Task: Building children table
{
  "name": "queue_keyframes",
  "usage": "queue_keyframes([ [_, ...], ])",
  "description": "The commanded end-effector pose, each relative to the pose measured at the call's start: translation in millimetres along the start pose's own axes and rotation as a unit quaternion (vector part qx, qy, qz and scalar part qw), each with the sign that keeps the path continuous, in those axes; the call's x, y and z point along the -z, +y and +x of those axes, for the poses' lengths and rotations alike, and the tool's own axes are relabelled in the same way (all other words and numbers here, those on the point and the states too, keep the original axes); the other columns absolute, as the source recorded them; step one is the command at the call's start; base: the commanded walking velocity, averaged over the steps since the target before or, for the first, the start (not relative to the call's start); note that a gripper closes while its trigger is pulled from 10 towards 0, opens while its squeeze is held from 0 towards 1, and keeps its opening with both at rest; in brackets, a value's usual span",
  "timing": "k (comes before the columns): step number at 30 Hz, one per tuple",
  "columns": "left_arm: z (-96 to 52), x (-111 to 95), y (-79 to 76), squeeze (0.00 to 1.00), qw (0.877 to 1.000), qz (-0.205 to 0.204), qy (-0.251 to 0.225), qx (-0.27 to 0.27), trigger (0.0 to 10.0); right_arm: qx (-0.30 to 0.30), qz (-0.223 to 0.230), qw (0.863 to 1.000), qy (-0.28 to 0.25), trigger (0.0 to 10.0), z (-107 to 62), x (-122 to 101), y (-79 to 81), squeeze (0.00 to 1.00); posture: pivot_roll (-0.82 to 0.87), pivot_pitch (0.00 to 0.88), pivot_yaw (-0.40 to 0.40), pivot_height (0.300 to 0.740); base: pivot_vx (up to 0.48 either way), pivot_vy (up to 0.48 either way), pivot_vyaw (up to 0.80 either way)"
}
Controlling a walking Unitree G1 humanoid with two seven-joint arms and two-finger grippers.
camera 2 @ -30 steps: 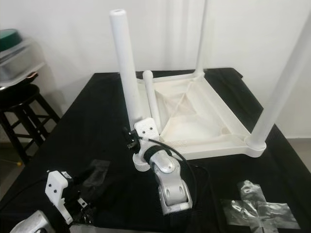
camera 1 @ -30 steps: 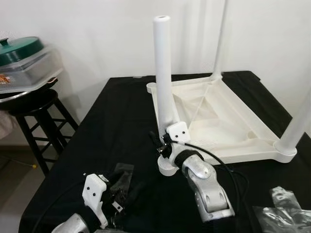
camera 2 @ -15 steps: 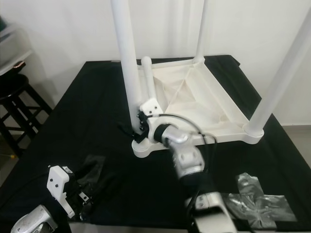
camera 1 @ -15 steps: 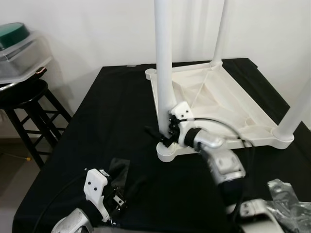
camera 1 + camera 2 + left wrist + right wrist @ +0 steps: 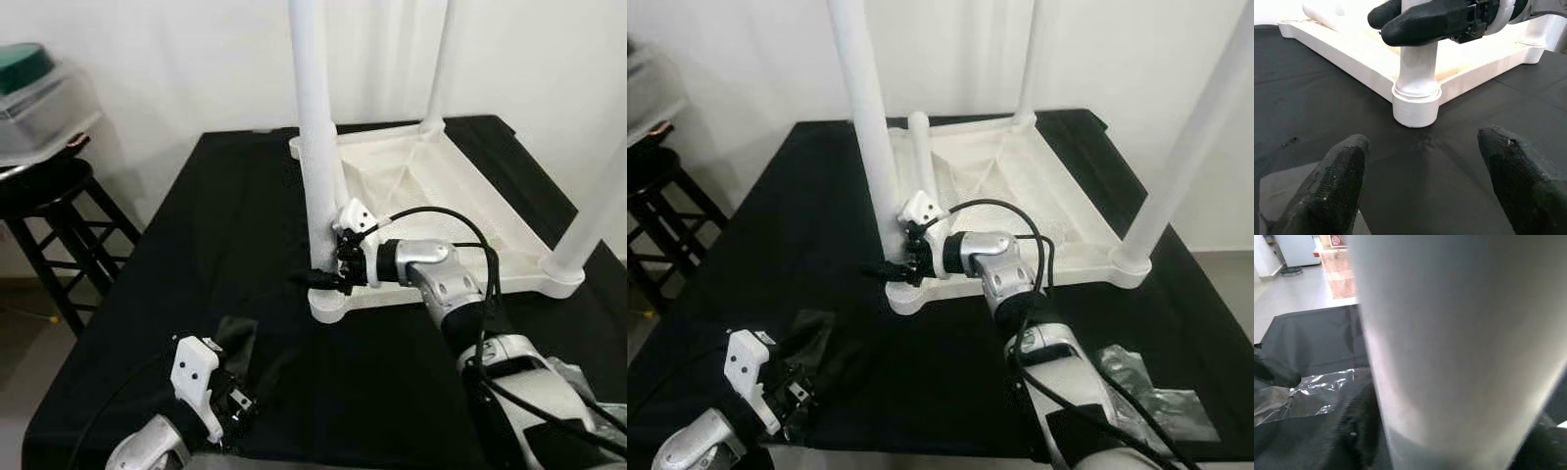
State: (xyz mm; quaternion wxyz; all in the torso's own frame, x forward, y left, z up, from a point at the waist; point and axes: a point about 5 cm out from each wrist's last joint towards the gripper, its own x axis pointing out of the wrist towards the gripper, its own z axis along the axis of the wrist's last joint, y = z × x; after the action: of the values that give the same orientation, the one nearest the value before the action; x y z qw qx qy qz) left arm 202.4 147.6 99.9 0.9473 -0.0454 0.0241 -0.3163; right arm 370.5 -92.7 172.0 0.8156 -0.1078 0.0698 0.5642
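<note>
Right hand (image 5: 328,277) clamped around table leg (image 5: 315,137) (upright), left hand (image 5: 1425,181) spread

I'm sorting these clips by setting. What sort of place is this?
Probably a room in a home used as an assembly spot: a black-covered table against a plain white wall, a black wooden stool holding a lidded plastic container, and an upturned white children's table being built.
</note>
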Motion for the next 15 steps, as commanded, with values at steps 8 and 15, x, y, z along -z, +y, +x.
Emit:
queue_keyframes([
  [8,-7.9,4,-1.7,0.00,1.000,0.000,0.010,-0.007,10.0,0.158,0.045,0.986,-0.015,0.0,2.5,33,7.4,0.00,-0.05,0.047,0.041,0.740,0.000,0.000,0.00],
  [15,-9.0,3,-2.9,0.00,1.000,-0.003,0.012,-0.004,10.0,0.455,0.160,0.876,0.003,0.0,-6.0,78,67.1,0.00,-0.08,0.059,0.069,0.740,0.000,0.000,0.00],
])
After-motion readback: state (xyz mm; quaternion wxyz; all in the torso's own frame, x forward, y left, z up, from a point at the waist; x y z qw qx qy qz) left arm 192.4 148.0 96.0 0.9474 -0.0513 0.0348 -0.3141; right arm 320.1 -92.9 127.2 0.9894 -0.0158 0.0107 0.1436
